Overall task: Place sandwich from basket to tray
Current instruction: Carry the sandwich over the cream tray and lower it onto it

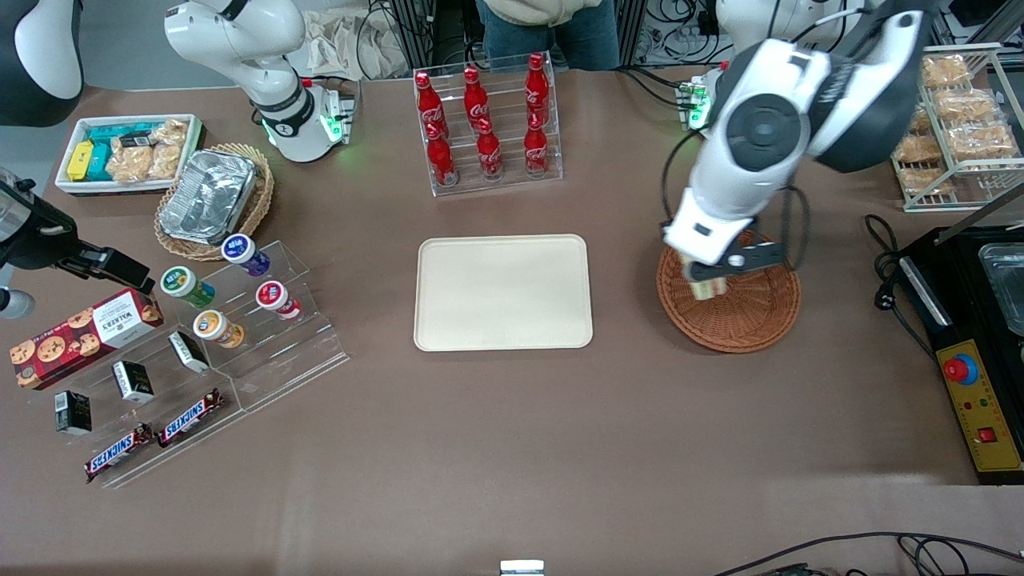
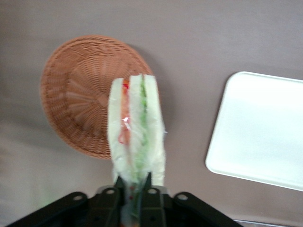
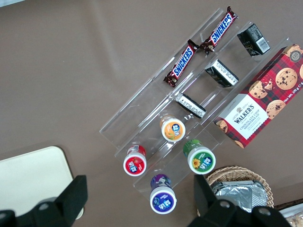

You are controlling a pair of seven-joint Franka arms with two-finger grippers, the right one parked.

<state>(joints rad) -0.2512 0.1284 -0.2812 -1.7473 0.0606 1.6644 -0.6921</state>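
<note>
Sandwich (image 2: 135, 127) is held in the tool (image 2: 134, 187), whose two fingers are pressed on its lower end; the wedge stands out from the fingers with its red and green layers showing between the pale bread slices. In the wrist view it is lifted clear of the basket (image 2: 78, 101), which has nothing in it and lies on the brown tabletop (image 2: 199, 33) below. In the front view the tool (image 1: 708, 284) hangs over the basket (image 1: 744, 320), on the edge of it that is nearer to the tray (image 1: 502, 292), and a pale piece of the sandwich (image 1: 707, 287) shows under the fingers. The tray lies flat on the tabletop beside the basket, a little apart from it, and nothing is on it. A clear rack with red bottles (image 1: 486, 124) stands farther from the front camera than the tray.
</note>
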